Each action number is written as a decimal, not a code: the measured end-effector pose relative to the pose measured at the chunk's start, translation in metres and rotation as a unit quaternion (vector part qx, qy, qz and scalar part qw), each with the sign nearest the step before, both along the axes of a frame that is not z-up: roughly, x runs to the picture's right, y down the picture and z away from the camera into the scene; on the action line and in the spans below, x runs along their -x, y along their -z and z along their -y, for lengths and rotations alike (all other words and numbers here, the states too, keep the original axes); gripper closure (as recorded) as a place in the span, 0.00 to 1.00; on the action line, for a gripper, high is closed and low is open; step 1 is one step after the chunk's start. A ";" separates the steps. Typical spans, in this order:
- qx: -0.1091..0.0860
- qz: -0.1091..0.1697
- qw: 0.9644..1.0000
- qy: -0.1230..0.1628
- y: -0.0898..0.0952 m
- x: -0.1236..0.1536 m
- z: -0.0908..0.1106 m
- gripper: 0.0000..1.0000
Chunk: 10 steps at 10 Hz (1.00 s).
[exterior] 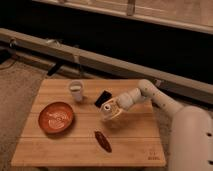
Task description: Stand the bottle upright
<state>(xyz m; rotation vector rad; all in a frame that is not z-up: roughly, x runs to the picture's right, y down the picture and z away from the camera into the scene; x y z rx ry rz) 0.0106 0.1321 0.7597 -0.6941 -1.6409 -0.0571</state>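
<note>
The bottle (108,113), small, translucent and yellowish with a pale round cap towards the top, is at the middle of the wooden table (60,145). My gripper (112,108) reaches in from the right on the white arm (150,95) and is closed around the bottle. It holds the bottle roughly upright, at or just above the tabletop. The bottle's base is hard to make out against the wood.
A white cup (76,90) stands at the back left of the bottle. A flat black object (102,98) lies just behind the gripper. An orange-red plate (56,117) is on the left. A dark red-brown elongated object (103,141) lies in front.
</note>
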 end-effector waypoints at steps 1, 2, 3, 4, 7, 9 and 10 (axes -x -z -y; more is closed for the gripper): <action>0.001 0.000 1.000 -0.002 0.000 0.000 0.000 1.00; 0.017 0.007 1.000 -0.021 -0.003 -0.003 -0.001 1.00; 0.032 0.016 0.999 -0.040 -0.005 -0.006 -0.001 1.00; 0.040 0.020 0.998 -0.049 -0.006 -0.008 -0.002 1.00; 0.057 0.033 0.995 -0.074 -0.010 -0.011 -0.003 1.00; 0.044 0.031 0.996 -0.070 -0.009 -0.015 0.000 1.00; 0.036 0.028 0.997 -0.061 -0.008 -0.016 0.002 1.00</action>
